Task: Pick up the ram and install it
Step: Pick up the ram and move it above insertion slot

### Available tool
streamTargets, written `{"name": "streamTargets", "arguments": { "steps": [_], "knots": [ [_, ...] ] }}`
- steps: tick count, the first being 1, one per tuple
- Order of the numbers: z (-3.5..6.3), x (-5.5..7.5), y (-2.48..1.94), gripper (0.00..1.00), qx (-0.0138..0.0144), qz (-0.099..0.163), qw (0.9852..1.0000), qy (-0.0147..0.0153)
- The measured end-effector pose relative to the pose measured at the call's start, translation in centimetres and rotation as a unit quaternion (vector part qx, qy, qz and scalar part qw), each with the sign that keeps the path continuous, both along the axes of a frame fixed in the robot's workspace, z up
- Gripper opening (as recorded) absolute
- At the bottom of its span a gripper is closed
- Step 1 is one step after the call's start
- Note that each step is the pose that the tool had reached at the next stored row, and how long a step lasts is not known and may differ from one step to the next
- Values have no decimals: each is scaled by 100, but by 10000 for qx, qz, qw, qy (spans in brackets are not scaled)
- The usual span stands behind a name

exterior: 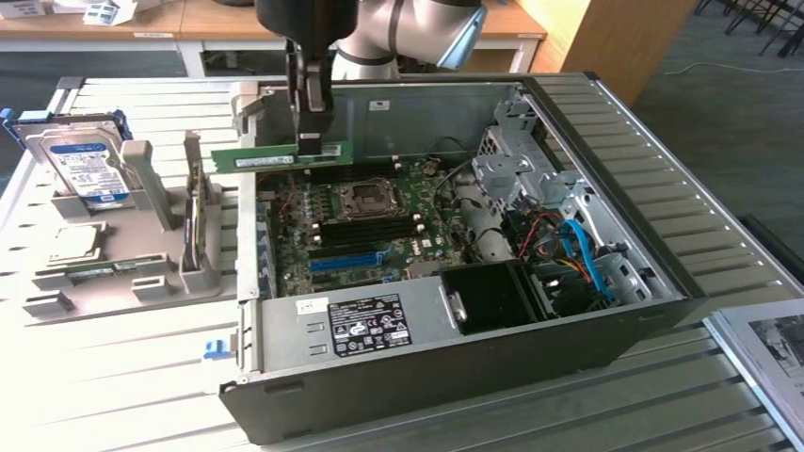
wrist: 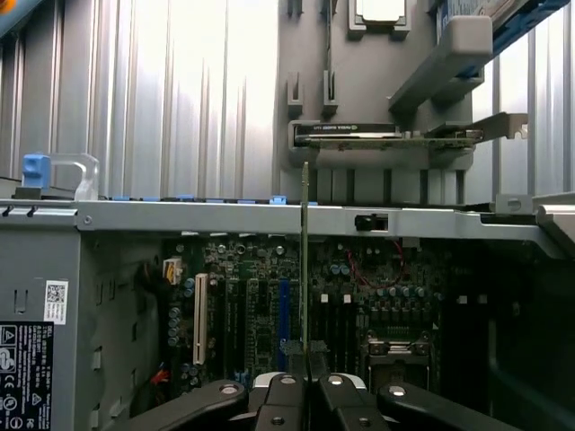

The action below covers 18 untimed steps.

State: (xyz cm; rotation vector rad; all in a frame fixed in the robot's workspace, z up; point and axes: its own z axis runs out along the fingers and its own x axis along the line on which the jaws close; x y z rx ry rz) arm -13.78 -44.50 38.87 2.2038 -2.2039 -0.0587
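The ram [exterior: 266, 158] hangs in the air over the open case [exterior: 635, 179], clamped in the fingers [exterior: 309, 130]. It is level along its length and stands on edge, and the grip sits toward its end on the exterior view's right, so most of the green board juts out to that view's left. It is above the far part of the motherboard [exterior: 377, 235], clear of it, and close to the case's far wall. In the wrist view the ram [wrist: 305, 260] appears edge-on as a thin line rising from between the fingers [wrist: 286, 395], with the motherboard [wrist: 359, 296] behind it.

Just beneath and in front of the stick in the exterior view lies the CPU socket [exterior: 368, 196], then a row of long black slots, then a blue slot [exterior: 345, 262]. A power supply [exterior: 364, 322] with a black label fills the near side of the case, and blue cables [exterior: 586, 256] curl in the corner on the exterior view's right.

On the table [exterior: 126, 386], to the exterior view's left of the case, stands a grey holder [exterior: 151, 273]. It carries an upright hard drive [exterior: 83, 171] and a square CPU chip [exterior: 75, 243].
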Motion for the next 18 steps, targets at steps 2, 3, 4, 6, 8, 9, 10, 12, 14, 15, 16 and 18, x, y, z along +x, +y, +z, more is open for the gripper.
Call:
{"name": "streamTargets", "arguments": {
  "steps": [2,3,4,6,8,9,10,12,14,15,16,18],
  "knots": [
    [0,33,0,12,0,0,10000,0],
    [0,50,0,12,0,-1,10000,0],
    [0,68,0,12,0,-1,10000,0],
    [0,107,0,12,1,0,10000,0],
    [0,143,0,12,0,0,10000,0],
    [0,160,0,12,0,0,10000,0],
    [0,178,0,12,0,0,10000,0],
    [0,210,0,12,0,-1,10000,0],
    [0,243,0,12,0,-1,10000,0],
    [0,259,0,12,0,0,10000,0],
    [0,276,0,12,0,-1,10000,0],
    [0,310,0,12,0,0,10000,0]
  ]
}}
